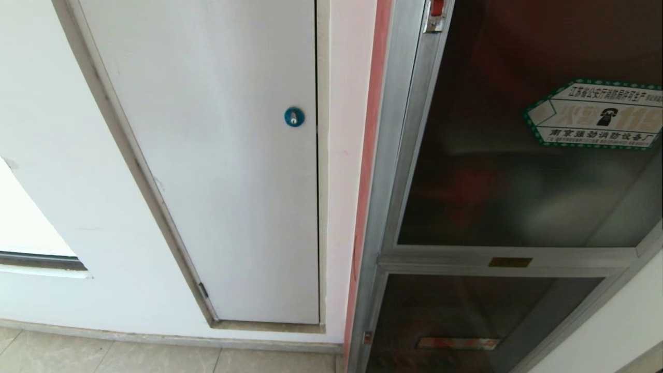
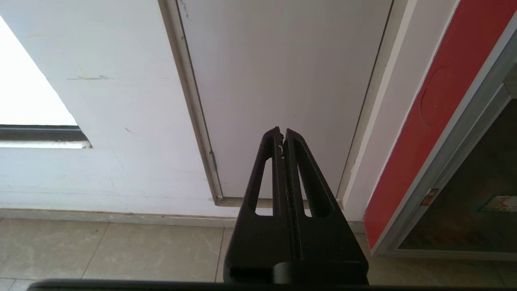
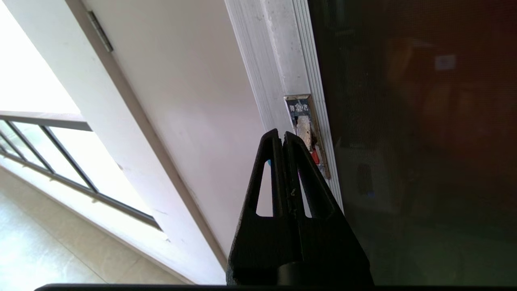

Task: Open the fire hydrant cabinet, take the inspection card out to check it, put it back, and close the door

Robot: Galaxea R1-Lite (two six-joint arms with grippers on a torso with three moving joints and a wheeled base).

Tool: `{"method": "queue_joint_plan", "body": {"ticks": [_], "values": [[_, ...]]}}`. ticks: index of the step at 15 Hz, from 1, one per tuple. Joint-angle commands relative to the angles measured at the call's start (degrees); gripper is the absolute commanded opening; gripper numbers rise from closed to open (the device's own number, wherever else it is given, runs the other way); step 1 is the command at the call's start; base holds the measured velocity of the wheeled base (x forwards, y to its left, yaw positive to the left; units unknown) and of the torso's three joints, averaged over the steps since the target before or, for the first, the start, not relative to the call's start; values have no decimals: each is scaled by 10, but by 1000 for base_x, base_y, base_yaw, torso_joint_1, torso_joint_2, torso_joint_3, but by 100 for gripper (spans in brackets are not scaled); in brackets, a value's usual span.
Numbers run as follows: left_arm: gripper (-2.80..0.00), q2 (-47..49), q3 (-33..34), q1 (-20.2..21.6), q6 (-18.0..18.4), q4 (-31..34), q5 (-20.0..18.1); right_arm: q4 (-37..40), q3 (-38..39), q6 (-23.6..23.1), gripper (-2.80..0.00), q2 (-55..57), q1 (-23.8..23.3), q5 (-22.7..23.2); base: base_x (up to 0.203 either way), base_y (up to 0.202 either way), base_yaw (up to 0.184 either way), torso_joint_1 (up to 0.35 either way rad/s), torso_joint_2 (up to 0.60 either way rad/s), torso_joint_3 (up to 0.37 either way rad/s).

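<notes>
door (image 1: 518, 171) closed; right gripper (image 3: 282, 135) pinched tight, empty, near latch (image 3: 307, 133); left gripper (image 2: 282, 133) clamped together, empty.

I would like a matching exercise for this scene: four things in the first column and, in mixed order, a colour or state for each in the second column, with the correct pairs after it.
Column one:
1. round lock on the white panel
2. door of the fire hydrant cabinet
3. right gripper
4. sticker on the glass

Column two:
A. shut, empty, pointing at the latch on the door frame
B. blue
C. white with a green edge
D. closed, dark tinted glass

Pairs: 1-B, 2-D, 3-A, 4-C
</notes>
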Motion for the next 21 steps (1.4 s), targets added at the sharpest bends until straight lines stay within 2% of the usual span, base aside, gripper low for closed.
{"method": "queue_joint_plan", "body": {"ticks": [1, 11, 15, 21], "values": [[-280, 0, 8, 0, 0, 0, 0, 2, 0, 0, -280, -13, 0, 0, 0, 0, 0, 0, 0, 0], [-280, 0, 8, 0, 0, 0, 0, 35, -1, 1, -280, -45, 0, 1, 0, 0, 0, 0, 0, 0], [-280, 0, 8, 0, 0, 0, 0, 36, -11, 33, -280, -12, 0, 25, 0, 0, 0, 0, 0, 0], [-280, 0, 8, 0, 0, 0, 0, 23, -21, 38, -280, 53, -2, 44, 0, 0, 0, 0, 0, 0]]}}
